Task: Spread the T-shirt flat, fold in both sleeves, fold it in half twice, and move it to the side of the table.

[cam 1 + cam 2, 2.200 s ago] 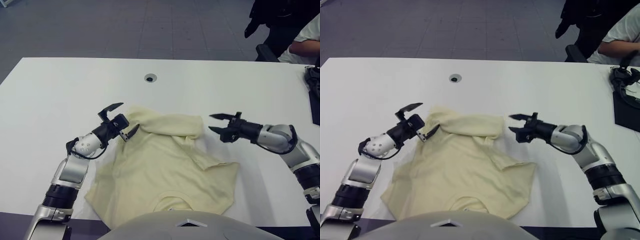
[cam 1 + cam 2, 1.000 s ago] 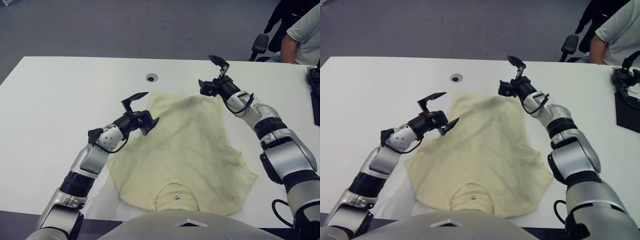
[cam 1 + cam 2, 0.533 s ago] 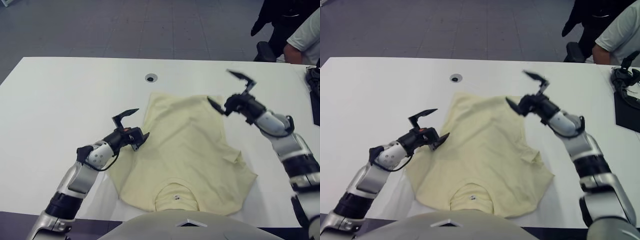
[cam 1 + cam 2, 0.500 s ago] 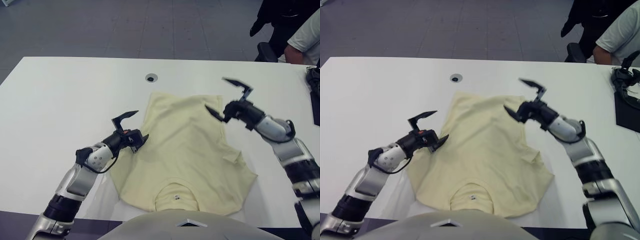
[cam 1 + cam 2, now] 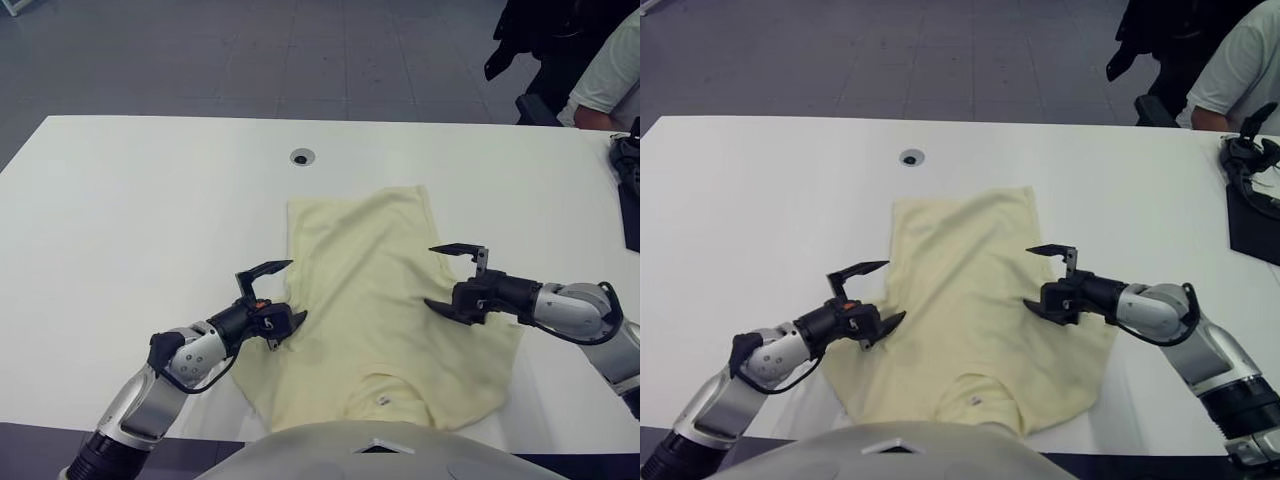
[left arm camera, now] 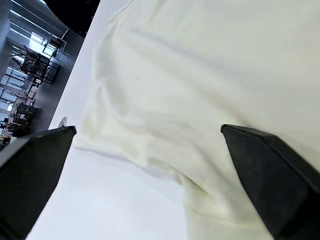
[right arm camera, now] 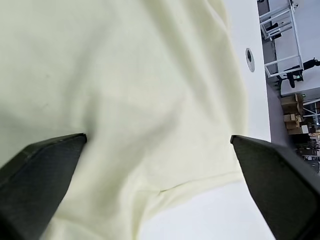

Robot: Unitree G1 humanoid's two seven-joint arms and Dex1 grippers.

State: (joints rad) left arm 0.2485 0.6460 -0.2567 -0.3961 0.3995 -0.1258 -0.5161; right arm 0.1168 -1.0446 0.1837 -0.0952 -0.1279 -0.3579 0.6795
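Observation:
A pale yellow T-shirt [image 5: 375, 290] lies spread on the white table [image 5: 120, 210], collar [image 5: 380, 395] toward the near edge and hem toward the far side. My left gripper [image 5: 297, 289] stands open at the shirt's left edge, near the sleeve. In the left wrist view that gripper [image 6: 148, 129] straddles the fabric [image 6: 190, 70] with nothing clamped. My right gripper [image 5: 428, 275] is open just above the shirt's right side. Its wrist view shows that gripper [image 7: 158, 137] with its fingers [image 7: 40, 175] spread wide over the cloth [image 7: 125, 65].
A round cable hole [image 5: 301, 156] sits in the table beyond the hem. Black gear [image 5: 628, 185] lies at the table's far right edge. Bare table stretches to the left and behind the shirt.
The crumpled shirt has been pulled out flat. Both grippers have drawn back from the far hem toward the near edge, down to the shirt's sides, and stay open.

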